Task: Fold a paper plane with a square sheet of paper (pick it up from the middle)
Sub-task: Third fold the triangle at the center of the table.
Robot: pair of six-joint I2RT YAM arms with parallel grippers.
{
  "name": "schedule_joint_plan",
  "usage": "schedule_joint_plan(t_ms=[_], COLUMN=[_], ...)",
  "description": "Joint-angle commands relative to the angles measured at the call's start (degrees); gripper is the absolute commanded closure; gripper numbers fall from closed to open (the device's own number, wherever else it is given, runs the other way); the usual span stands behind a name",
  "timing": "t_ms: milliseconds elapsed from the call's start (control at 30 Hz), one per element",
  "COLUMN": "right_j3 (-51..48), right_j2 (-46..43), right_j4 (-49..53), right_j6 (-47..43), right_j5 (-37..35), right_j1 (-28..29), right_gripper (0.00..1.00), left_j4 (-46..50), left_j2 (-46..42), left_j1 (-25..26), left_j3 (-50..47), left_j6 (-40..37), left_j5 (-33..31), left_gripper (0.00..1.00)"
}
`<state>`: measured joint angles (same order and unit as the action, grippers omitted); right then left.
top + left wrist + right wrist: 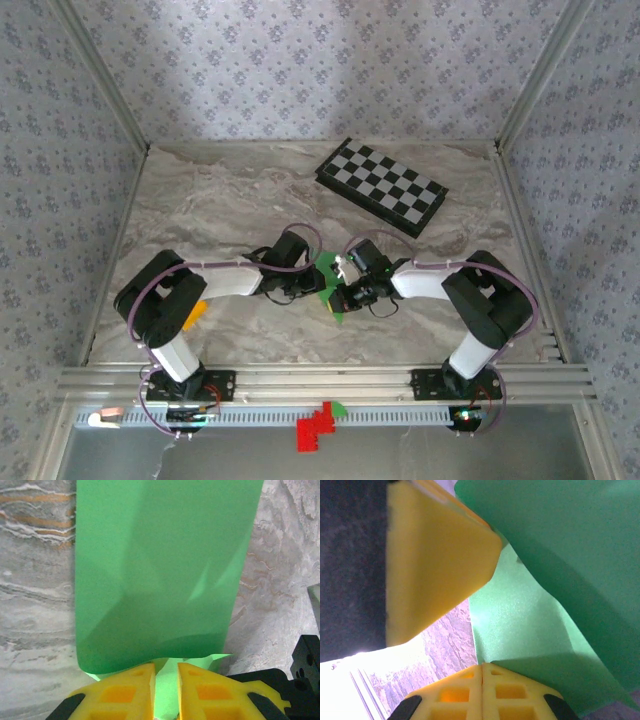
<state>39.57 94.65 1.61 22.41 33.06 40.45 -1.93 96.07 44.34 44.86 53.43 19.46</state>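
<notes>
Two arms meet over the near middle of the worktop [230, 190], with the sheet of paper [160, 570] under them; it is bright green and already doubled over on itself, with slanting creases showing through its upper layer, but it is not yet a narrow dart.

Seen from the left wrist, the left gripper [166, 666] has its jaws nearly together, with a lighter strip of the paper running down between them; I judge them not clamped on the near end of the folded sheet, the slight gap being wider than the layers themselves; the rest of the sheet stretches away over the marble.

Seen from the right wrist, the right gripper [481, 666] has its jaws pressed together, and an edge of the paper comes right down to their seam; it looks pinched there (how much paper lies inside the seam is hidden). One yellow finger [440, 570] of the left gripper sits close by, so the two grippers are just beside each other.

The right gripper's hold probably keeps the thin sheet in place, so that one side can be turned against the other for the next crease; a loose grip would let the layers slide out of line.

Well apart, the checkerboard [382, 186] lies at the far right; a small orange block [195, 312] sits by the left arm, out of play.
</notes>
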Motion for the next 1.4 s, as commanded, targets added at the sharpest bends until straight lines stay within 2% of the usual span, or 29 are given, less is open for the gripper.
schedule_joint_plan(t_ms=[0,367,1000,1200,1367], right_j3=[-1.8,-1.0,-1.9,-1.2,0.6], right_j2=[1.4,2.4,2.6,0.8,-3.9], right_j4=[4.8,12.4,13.7,13.3,10.6], right_j6=[-0.7,-1.8,-1.9,-2.4,-2.2], right_j5=[-3.0,-4.4,-4.8,-3.9,-0.4], right_j1=[-0.1,-0.5,-0.4,-0.1,-0.4], right_gripper=[0.94,0.96,0.98,0.97,0.89], left_j4=[-0.3,-0.2,2.0,2.4,2.0], left_j2=[0.8,3.0,4.8,0.9,-6.2], left_j1=[-0.2,-2.7,-9.3,-10.6,-10.5], left_j3=[1.1,0.8,3.1,2.5,-1.0], left_j6=[-1.1,-2.8,-7.0,-8.2,-9.1], left_j5=[1.5,1.0,3.3,4.2,4.1], left_gripper=[0.81,0.81,0.79,0.78,0.77])
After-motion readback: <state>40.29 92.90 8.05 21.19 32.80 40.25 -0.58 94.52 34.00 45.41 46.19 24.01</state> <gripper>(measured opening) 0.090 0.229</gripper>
